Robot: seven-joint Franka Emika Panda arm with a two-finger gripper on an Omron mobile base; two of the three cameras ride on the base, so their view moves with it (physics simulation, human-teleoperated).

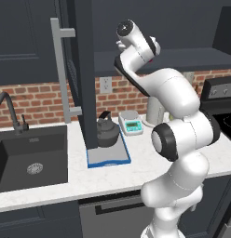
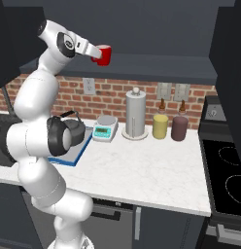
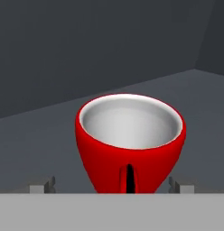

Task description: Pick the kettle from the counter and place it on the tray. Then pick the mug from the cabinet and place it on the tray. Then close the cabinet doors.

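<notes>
— Where's the mug (image 3: 130,142) sitting right now?

— On the dark shelf of the cabinet (image 2: 156,65), up above the counter (image 2: 142,165). The gripper (image 3: 111,187) is reaching in at it, with the fingertips (image 3: 41,187) standing wide apart on either side of the red body. They're flanking it, not squeezing anything.

— And the kettle (image 1: 107,131)?

— It's already resting on the tray (image 1: 108,157), so I'd say the first part is done and the mug pick is the step in hand.

— How should that go?

— The mug's handle is facing the hand, right between the fingers. I'd push in a touch farther so the pads are bearing on the round wall, then close evenly and lift straight before drawing back over the shelf lip.

— Anything getting in the way?

— One of the cabinet doors (image 1: 82,74) is hanging open just left of the arm, its edge above the tray, with its grey bar handle (image 1: 59,69) sticking out. Below, the kitchen scale (image 2: 105,128), the paper-towel roll (image 2: 135,114) and the yellow jar (image 2: 160,126) and maroon jar (image 2: 179,128) are crowding the backsplash. The kettle is taking up much of the tray, so the mug needs the bare part in front.
</notes>
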